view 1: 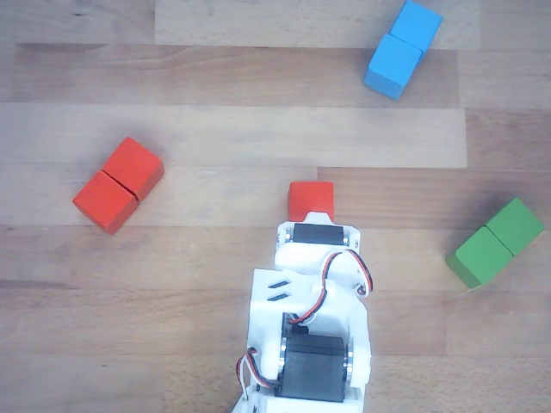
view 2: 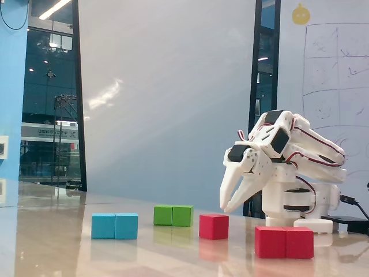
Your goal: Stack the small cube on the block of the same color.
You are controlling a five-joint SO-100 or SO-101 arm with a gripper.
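Note:
The small red cube (view 1: 311, 200) lies on the wooden table just beyond my wrist, and it also shows in the fixed view (view 2: 214, 225). The red two-cube block (view 1: 118, 184) lies far to its left in the other view and at the front right in the fixed view (view 2: 284, 242). My gripper (view 2: 225, 208) hangs tips-down just above and behind the cube, not touching it. Its fingertips meet and it holds nothing. In the other view the white wrist (view 1: 314, 249) hides the fingers.
A blue double block (view 1: 402, 48) lies at the top right and a green double block (view 1: 497, 242) at the right edge of the other view. In the fixed view the blue block (view 2: 115, 225) and green block (view 2: 173, 215) lie left of the cube.

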